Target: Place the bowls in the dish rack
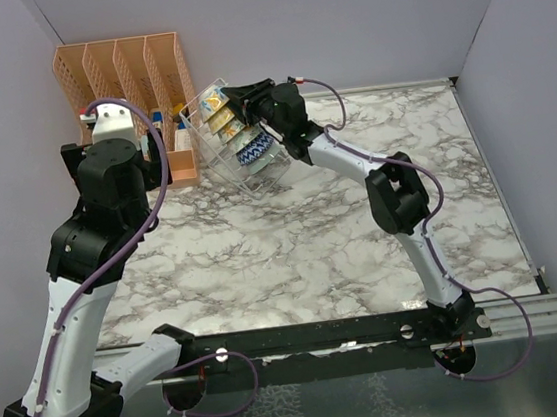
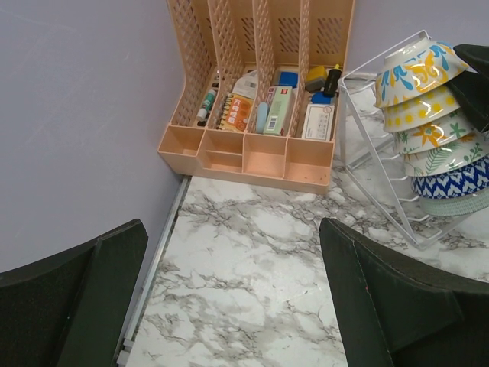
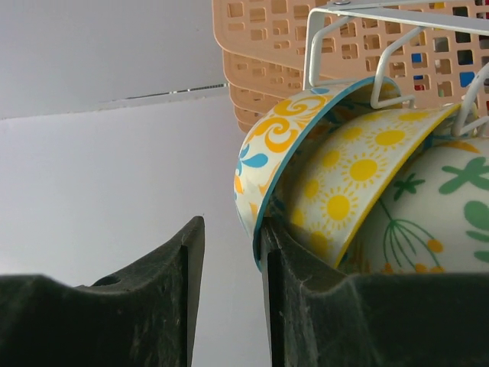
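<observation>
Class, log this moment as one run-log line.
left gripper: open, empty | right gripper: open, beside swirl bowl | bowls: in dish rack

You have open tabletop (image 1: 361, 229) across the frame's centre and right; upper left, the orange organizer (image 1: 122, 70) stands just beside the dish rack (image 1: 255, 176).

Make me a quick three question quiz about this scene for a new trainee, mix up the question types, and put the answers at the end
1. Multiple choice: which small ceramic bowl sits at the end of the clear wire dish rack nearest the right gripper?
A. plain red bowl
B. orange-and-blue swirl bowl
C. black striped bowl
2. True or false: the left gripper has its jaws shut on a bowl.
3. Short answer: in the top view, what stands just left of the rack?

Key
1. B
2. False; its jaws are open and empty.
3. The orange plastic slotted file organizer.
</observation>
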Available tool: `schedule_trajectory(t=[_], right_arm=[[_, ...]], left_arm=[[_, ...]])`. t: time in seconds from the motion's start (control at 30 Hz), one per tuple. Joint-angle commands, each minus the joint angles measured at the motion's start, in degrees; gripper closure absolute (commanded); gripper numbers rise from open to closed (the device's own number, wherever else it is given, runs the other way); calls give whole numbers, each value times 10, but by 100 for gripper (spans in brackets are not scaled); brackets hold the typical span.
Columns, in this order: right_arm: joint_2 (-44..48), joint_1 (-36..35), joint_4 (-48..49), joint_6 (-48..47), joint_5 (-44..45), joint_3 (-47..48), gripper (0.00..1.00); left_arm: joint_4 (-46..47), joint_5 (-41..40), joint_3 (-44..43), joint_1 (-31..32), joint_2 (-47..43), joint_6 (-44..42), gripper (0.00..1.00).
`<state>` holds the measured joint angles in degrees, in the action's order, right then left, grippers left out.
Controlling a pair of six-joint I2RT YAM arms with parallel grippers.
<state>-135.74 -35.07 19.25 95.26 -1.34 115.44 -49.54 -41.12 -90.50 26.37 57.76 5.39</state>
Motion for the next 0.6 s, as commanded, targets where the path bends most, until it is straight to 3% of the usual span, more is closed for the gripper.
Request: schedule_trajectory(t=[0.0,0.33,0.57], right_arm=[[55,6,-21,-3,-16,-18,65],[83,6,-29,4,-48,-45,64],[142,8,-36,3,-59,-124,62]], left_arm=[[5,11,1,3,-13,-1,1],[3,10,2,4,-16,1,1],[1,12,1,4,-13,5,1]])
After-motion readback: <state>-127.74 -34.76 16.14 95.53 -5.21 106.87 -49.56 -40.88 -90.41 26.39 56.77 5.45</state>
